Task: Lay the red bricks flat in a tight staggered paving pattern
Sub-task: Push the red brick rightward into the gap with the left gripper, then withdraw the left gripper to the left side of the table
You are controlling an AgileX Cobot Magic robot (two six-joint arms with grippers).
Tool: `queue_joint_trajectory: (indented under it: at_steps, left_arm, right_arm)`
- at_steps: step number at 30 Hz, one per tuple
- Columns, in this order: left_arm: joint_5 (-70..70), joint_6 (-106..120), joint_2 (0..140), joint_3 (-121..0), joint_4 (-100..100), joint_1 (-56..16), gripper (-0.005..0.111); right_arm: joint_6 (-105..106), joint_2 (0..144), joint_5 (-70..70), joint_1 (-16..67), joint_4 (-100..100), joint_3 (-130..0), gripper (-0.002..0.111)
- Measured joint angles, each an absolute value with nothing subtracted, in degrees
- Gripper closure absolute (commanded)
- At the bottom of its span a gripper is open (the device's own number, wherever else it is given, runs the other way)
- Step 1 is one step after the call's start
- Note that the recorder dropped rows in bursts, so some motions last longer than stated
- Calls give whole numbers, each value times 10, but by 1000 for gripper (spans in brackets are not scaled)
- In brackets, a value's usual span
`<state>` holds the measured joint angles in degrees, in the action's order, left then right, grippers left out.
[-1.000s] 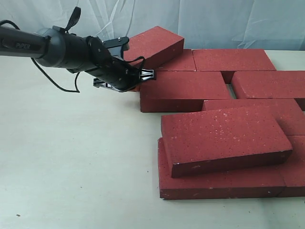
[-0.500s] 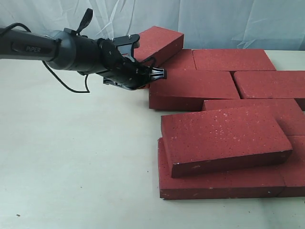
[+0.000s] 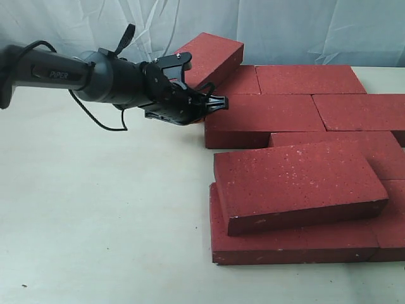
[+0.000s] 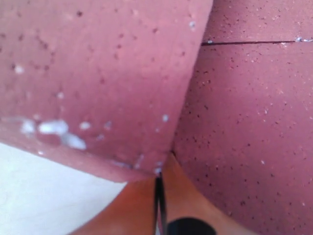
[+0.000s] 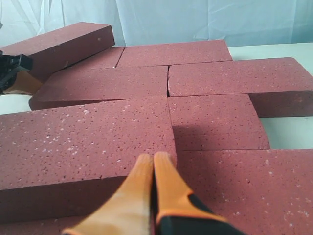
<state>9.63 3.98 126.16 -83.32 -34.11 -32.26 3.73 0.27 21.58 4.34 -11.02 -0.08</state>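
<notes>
**Q:** What is the setting?
**A:** Pale table [image 3: 95,221], light curtain [image 3: 304,25] behind. Rows of red bricks [image 3: 304,79] lie flat and staggered, mostly touching. One tilted brick [image 3: 209,56] is propped on the patch's edge.

**Q:** And the arms?
**A:** The left pincer [image 3: 217,102] is clenched and empty. Its tips sit just beside the tilted brick's low edge, against the end of a flat brick [image 3: 262,114]. The right pincer [image 5: 153,169] is also clenched and empty. It is well apart from the tilted brick, short of a loose brick [image 3: 297,183] lying askew on others.

Exterior view oblique from above, left wrist view tight against red bricks [image 4: 244,122], right wrist view low across them
</notes>
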Motion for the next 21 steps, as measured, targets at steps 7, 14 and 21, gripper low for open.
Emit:
queue_joint_trajectory:
  at_steps: [7, 14, 21]
  left_arm:
    - [95, 40, 1263, -833, -342, -323, 107]
    - [105, 40, 1266, -835, -328, -323, 107]
    - [210, 36, 1265, -840, -327, -296, 107]
  right_arm:
    - [37, 3, 216, 43, -110, -1, 109]
    - [37, 3, 216, 43, -110, -1, 109]
    - [37, 3, 215, 43, -110, -1, 109]
